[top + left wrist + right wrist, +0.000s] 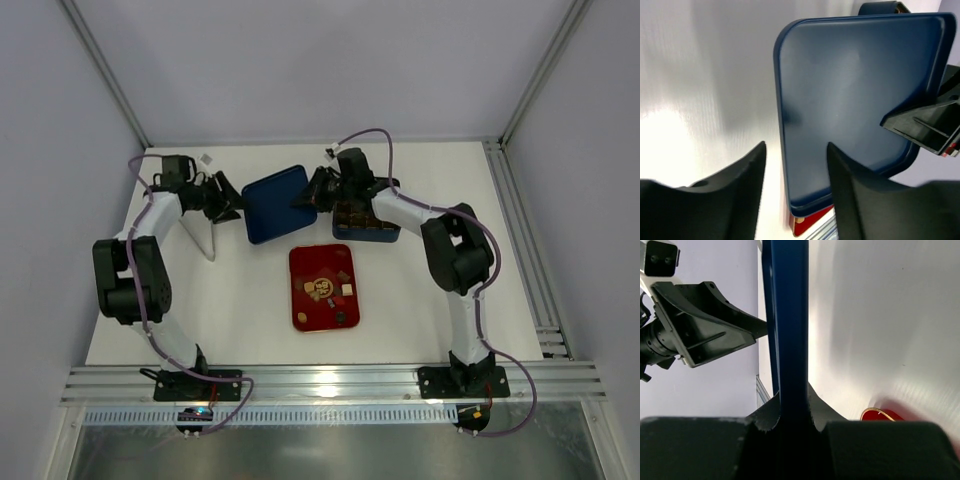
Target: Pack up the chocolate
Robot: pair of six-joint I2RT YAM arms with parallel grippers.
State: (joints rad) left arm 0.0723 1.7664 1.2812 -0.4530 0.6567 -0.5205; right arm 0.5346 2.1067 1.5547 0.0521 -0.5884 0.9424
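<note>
Blue plastic is what this moment turns on: a flat dark blue lid (pixel 278 205) lies between the two arms, beside the box (pixel 385 237) it seems to belong to. The right gripper (pixel 312 190) is clamped on the lid's right edge. The left gripper (pixel 235 203) stands at the opposite edge with its jaws apart, holding nothing. Most of the chocolate sits in the box, with a few loose pieces on the red tray (pixel 300 300), near the middle of the table (pixel 420 300) and apart from both grippers.

I judge this to be the lid-handling step, with most of the packing already done. The next move probably calls for the left arm to take over the lid and carry it clear of the box and tray without tipping it, so the cells stay reachable.

Only the top view shows the chocolate and the box; the box's cells already hold pieces. The right wrist view shows the lid edge-on, pinched between its fingers, which confirms the grip. The left wrist view shows the lid's broad face and its near edge in line with the gap between the open fingers, apparently untouched. No view settles whether the lid rests on the table or hangs just above it.
</note>
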